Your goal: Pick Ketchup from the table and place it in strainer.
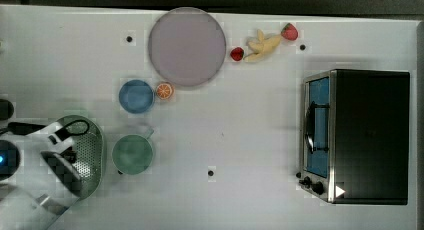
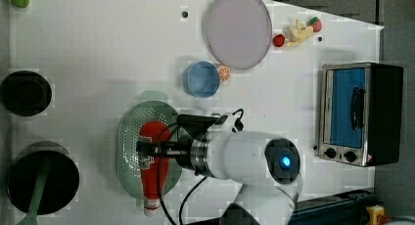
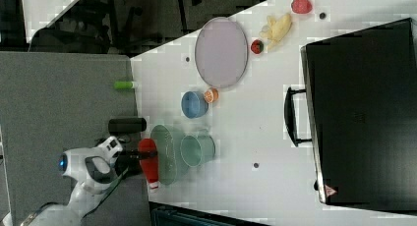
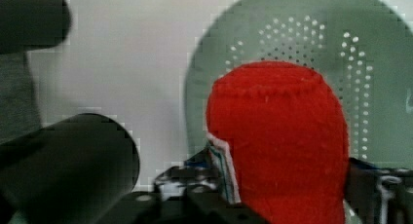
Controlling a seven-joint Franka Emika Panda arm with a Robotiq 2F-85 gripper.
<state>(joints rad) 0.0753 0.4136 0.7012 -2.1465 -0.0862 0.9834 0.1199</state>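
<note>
The red Ketchup (image 2: 152, 178) is still up above the pale green strainer (image 2: 128, 137), with its whitish cap end reaching past the rim toward the left view's bottom. My gripper (image 2: 147, 149) is opening around the bottle's body. In the wrist view the bottle's red body (image 4: 277, 136) stands close in front of the perforated strainer (image 4: 292, 34). In the top view my arm covers much of the strainer (image 1: 95, 150) and hides the bottle. The right view shows the Ketchup (image 3: 149, 164) at the strainer's (image 3: 164, 152) near side.
A green cup (image 1: 132, 154) stands just beside the strainer, with a blue bowl (image 1: 136, 96) and an orange half (image 1: 164, 90) beyond it. A large lilac plate (image 1: 186, 46), strawberries and a banana (image 1: 262, 44) lie farther off. A toaster oven (image 1: 360, 135) fills the top view's right.
</note>
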